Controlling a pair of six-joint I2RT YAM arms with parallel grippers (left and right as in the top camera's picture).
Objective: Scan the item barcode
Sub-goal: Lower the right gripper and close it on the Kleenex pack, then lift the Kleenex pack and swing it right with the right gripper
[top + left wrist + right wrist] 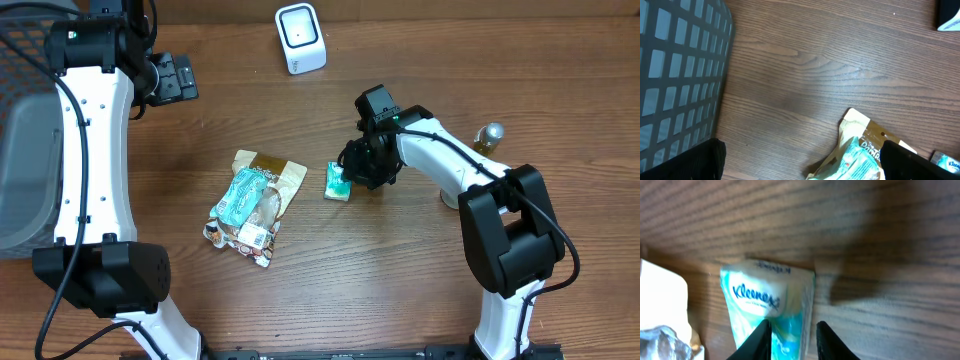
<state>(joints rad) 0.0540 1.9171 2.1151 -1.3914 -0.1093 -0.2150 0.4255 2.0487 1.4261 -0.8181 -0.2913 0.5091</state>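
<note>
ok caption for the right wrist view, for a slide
Right gripper with its fingers straddling one side of a Kleenex pack lying on the wooden table.

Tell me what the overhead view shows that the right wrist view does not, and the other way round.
Only the overhead view: the white scanner, the gray basket and the left arm. Only the right wrist view: the word Kleenex printed on the tissue pack, and the right gripper with one finger on either side of its end. Both: the tissue pack lying on the wooden table.
</note>
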